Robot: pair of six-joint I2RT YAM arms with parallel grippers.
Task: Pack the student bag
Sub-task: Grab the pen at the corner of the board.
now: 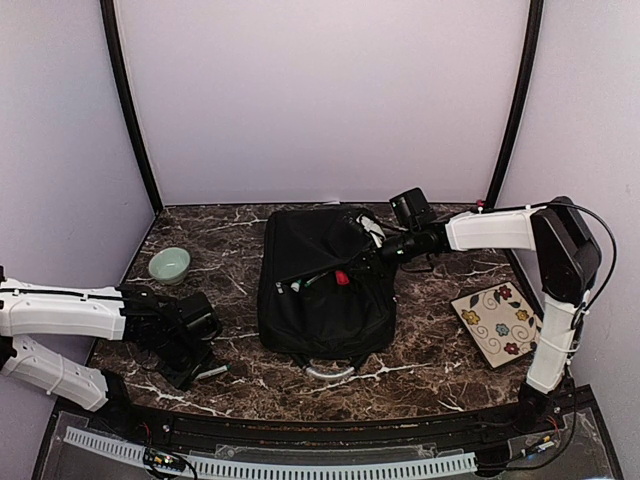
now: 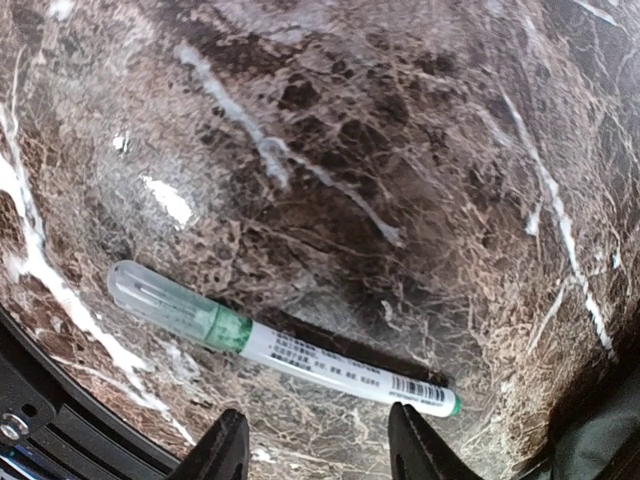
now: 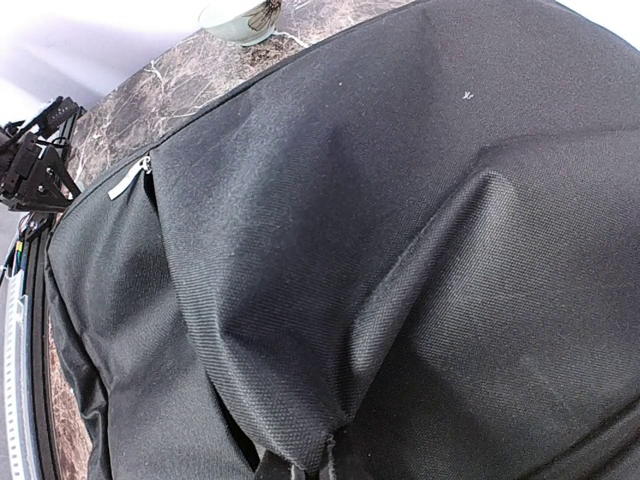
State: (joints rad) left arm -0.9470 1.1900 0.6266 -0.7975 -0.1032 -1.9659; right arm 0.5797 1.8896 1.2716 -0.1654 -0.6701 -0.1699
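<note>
The green marker pen (image 2: 280, 340) lies on the surface (image 2: 400, 150) just ahead of the open, empty left fingers (image 2: 225, 452), its long axis nearly along their closing line, while the right fingers (image 3: 270, 466) pinch the student bag (image 1: 320, 290) at the edge of its opening.

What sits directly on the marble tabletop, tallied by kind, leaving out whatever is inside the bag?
Black backpack: 1
Pale green bowl: 1
Green-banded marker pen: 1
Floral-patterned square mat: 1
Total: 4
</note>
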